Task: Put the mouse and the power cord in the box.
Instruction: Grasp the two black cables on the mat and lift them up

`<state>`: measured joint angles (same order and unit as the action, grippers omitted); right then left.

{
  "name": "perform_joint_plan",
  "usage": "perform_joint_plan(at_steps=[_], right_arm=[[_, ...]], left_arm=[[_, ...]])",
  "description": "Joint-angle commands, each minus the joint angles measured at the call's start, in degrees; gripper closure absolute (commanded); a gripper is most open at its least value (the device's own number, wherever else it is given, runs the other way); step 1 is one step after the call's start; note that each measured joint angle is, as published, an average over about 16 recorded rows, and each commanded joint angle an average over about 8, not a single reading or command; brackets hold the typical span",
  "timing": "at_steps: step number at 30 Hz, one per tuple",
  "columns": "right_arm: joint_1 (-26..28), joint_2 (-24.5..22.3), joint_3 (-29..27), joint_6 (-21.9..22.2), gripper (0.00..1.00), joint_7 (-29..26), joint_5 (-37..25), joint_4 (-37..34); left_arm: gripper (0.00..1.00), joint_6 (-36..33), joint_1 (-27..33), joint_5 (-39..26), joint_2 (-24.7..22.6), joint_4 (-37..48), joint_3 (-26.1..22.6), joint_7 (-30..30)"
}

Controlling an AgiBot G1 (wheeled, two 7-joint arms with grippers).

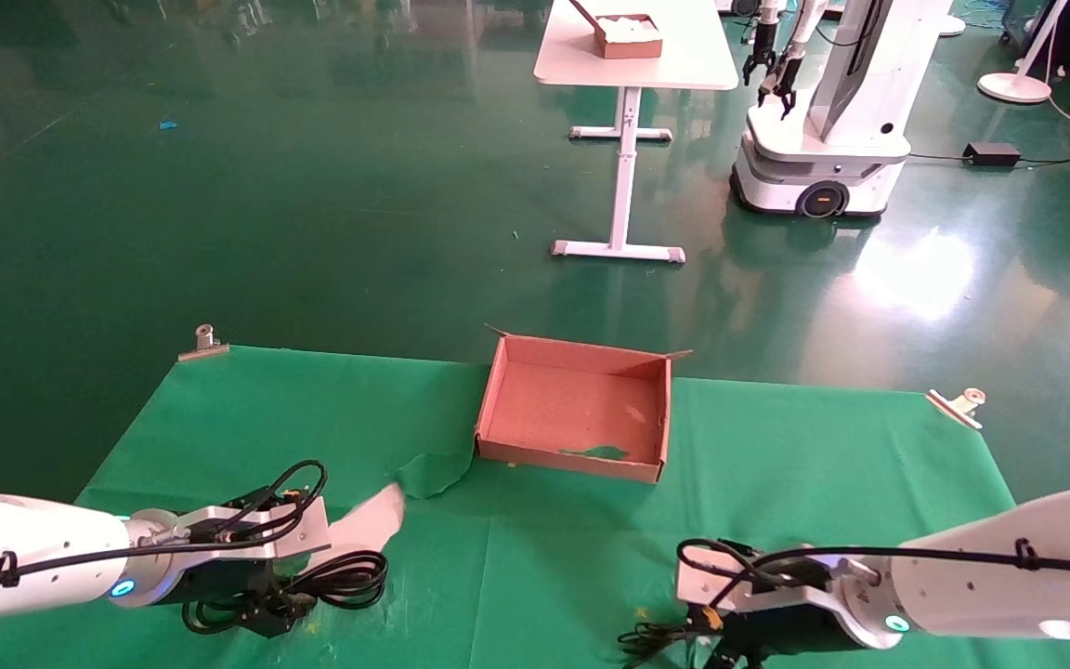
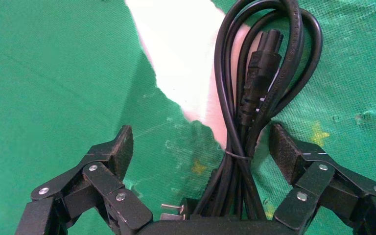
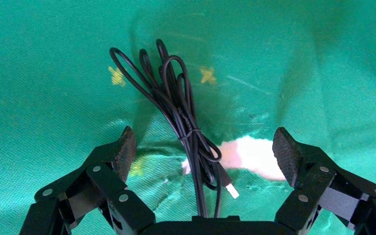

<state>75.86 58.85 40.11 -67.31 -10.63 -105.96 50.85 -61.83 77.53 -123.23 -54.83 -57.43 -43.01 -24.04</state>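
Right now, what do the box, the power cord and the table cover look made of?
Box: brown cardboard, matte, raw-edged corner flaps. Power cord: likely rubber or PVC jacket, glossy black with highlights. Table cover: thin green woven-looking fabric, fine textured surface, torn in places, showing white beneath.

White arms, black grippers, cyan lights

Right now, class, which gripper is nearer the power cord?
Left. The left gripper straddles the power cord; the right gripper hangs open over the mouse's thin wire, across the cloth.
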Motion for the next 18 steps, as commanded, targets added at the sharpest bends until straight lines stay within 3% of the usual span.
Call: perform_joint_plan(at_steps=[1,3,4,18], right_arm=[[0.36,0.40,0.16,-0.25,0.70,0.30,-0.17,-0.98],[0.33,0.32,0.15,-0.32,0.94,0.23,-0.07,-0.86],[0.31,0.28,0.14,-0.31,1.00,0.20,-0.03,-0.77],[-0.05,-0.12,-0.09,-0.05,1.00,-0.08,0.26,0.14]], left_arm=[[1.00,0.04,0.01,-0.04,-0.02,0.02,-0.02,-0.02],[1.00,0.03,0.00,-0.02,-0.02,0.02,-0.01,-0.02],[1.00,0.02,0.00,-0.01,-0.01,0.01,-0.01,-0.02],[1.00,-0.06,-0.03,0.17,0.03,-0.02,0.02,0.00]])
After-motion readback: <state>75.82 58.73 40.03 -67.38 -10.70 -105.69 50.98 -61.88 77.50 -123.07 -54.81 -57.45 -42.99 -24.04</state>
